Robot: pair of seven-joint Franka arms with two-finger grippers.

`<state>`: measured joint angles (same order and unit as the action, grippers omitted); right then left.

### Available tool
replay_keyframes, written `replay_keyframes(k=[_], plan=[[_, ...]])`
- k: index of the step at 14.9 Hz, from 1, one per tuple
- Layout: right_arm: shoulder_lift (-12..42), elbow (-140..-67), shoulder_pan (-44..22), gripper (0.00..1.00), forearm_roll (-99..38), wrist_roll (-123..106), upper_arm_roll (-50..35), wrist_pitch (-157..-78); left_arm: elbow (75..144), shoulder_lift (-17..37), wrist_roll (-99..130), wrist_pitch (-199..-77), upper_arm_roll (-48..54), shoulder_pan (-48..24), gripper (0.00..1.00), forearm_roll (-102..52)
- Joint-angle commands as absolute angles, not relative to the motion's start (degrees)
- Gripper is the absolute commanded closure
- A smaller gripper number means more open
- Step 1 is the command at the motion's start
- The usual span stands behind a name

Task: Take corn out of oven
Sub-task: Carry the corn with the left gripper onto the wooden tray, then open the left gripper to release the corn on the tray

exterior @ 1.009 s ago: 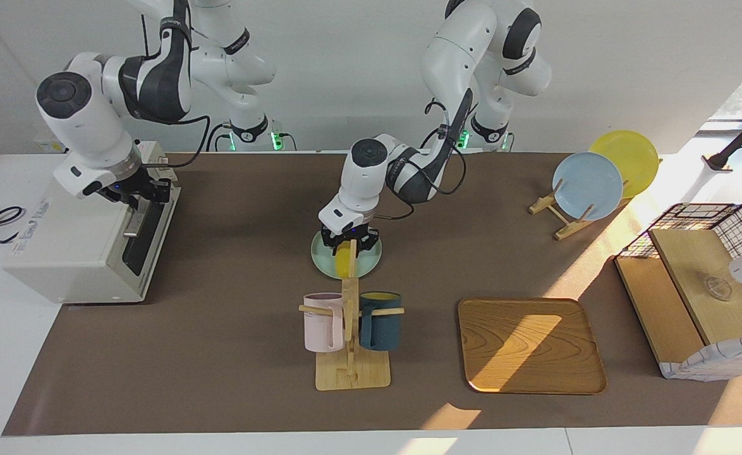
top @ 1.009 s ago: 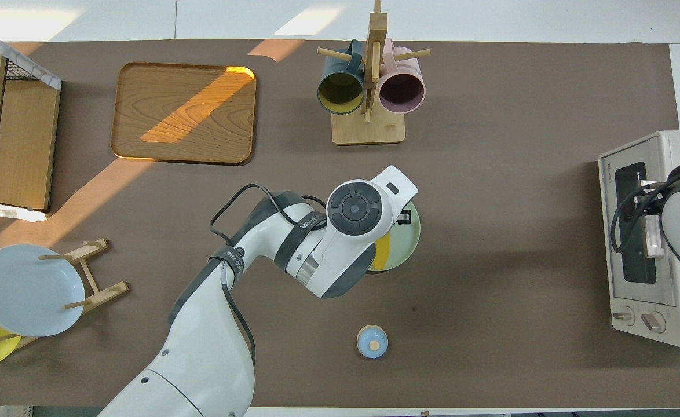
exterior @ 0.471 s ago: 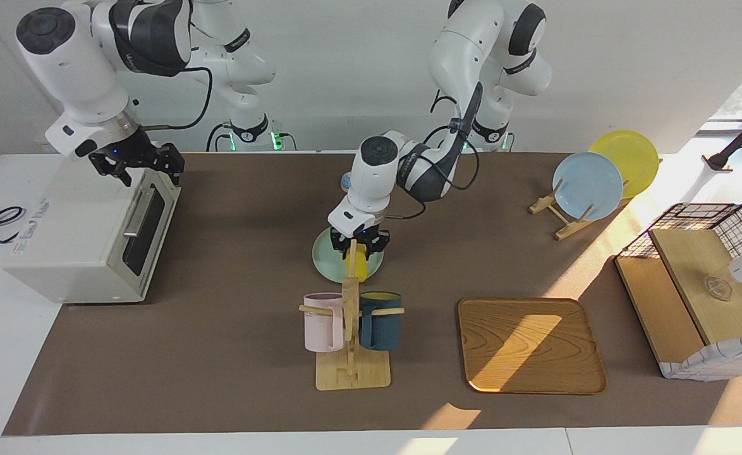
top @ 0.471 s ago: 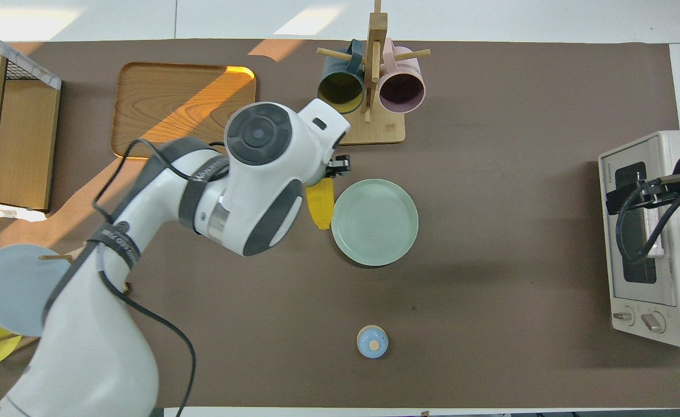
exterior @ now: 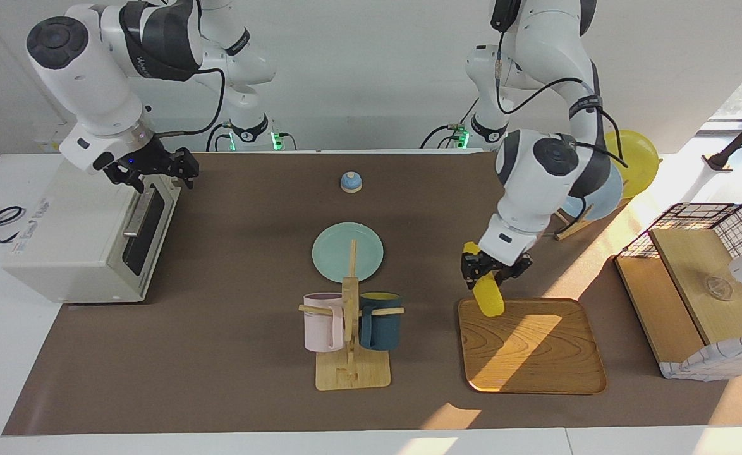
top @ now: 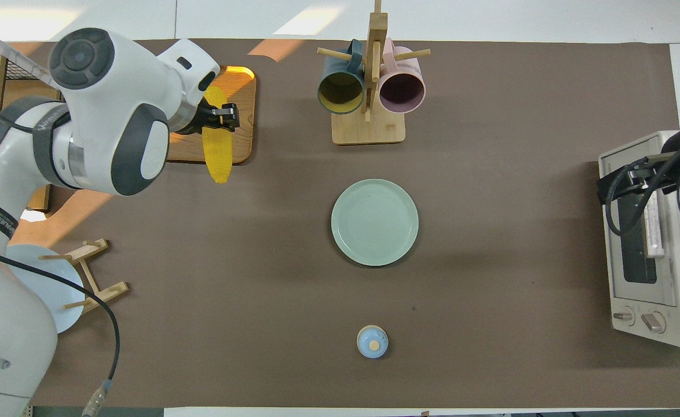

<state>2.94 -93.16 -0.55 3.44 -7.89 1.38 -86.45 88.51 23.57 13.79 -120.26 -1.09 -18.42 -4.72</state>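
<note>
The corn (exterior: 488, 299) is clamped in the left pincer (exterior: 486, 273) and hangs tilted over the tray (exterior: 535, 354), at the edge nearer the robots. Its long axis slopes down from the pincer toward the tray, lower tip still well above the wood. Some lowering is still needed to set it down. The oven (exterior: 86, 234) stands well apart at the right arm's end of the tabletop, door shut, with the right pincer (exterior: 156, 167) spread apart above it.

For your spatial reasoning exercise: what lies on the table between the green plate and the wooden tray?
Nothing: only bare brown mat separates the green plate from the wooden tray, clearest in the overhead view. The mug rack stands farther from the robots, off that line.
</note>
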Motion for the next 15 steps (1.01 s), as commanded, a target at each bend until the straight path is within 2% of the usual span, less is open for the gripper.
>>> replay_keyframes(k=[1,3,5,9,13,14,15], plan=[[3.1,-92.0,-0.4,0.00,2.1,-7.9,1.3,-85.1,73.6,35.0,9.9,-116.3,-0.4,-15.0,1.00,-4.4],[3.0,-92.1,-0.2,0.00,2.0,-8.1,1.3,-84.6,69.1,40.2,7.8,-118.0,-0.4,-13.4,1.00,-4.3],[2.1,-92.1,-0.4,0.00,1.9,-8.2,1.3,-84.7,68.6,42.5,4.3,-122.0,-0.1,-10.9,1.00,-4.3],[1.9,-91.9,-0.4,0.00,-0.6,-8.1,1.2,-85.4,70.1,44.6,0.4,-126.5,-0.3,-10.7,1.00,-3.2],[1.0,-93.5,-0.4,0.00,0.0,-7.9,1.3,-85.4,71.3,44.5,0.1,-127.2,-0.3,-10.3,1.00,-2.9],[1.0,-93.6,-0.4,0.00,0.2,-7.9,1.3,-85.5,71.3,44.5,0.1,-127.2,-0.3,-10.4,0.69,-2.9],[1.0,-93.5,-0.4,0.00,0.5,-8.0,1.3,-85.6,71.3,44.4,0.0,-126.6,-0.3,-10.3,0.01,-2.8]])
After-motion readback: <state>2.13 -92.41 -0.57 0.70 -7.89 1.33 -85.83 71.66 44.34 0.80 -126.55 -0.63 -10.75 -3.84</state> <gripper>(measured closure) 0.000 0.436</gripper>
